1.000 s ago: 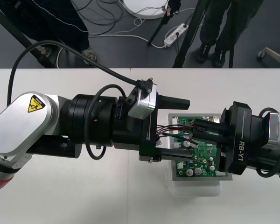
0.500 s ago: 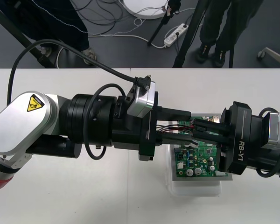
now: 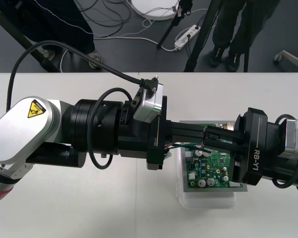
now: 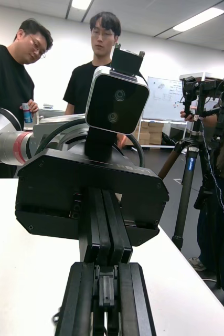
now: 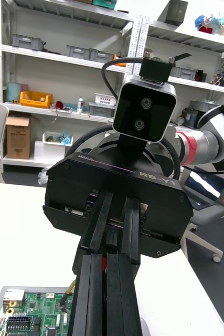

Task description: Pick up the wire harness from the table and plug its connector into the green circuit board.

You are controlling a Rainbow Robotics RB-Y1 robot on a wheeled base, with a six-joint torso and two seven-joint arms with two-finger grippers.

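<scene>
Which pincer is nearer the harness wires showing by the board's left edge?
Left. The harness wires emerge just under the shut left pincer; the right pincer meets its tips farther in over the board.

Bright even light; soft shadows on table.

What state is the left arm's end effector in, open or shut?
Shut. The left end effector has its black fingers close together, with a red wire of the harness showing between them.
</scene>
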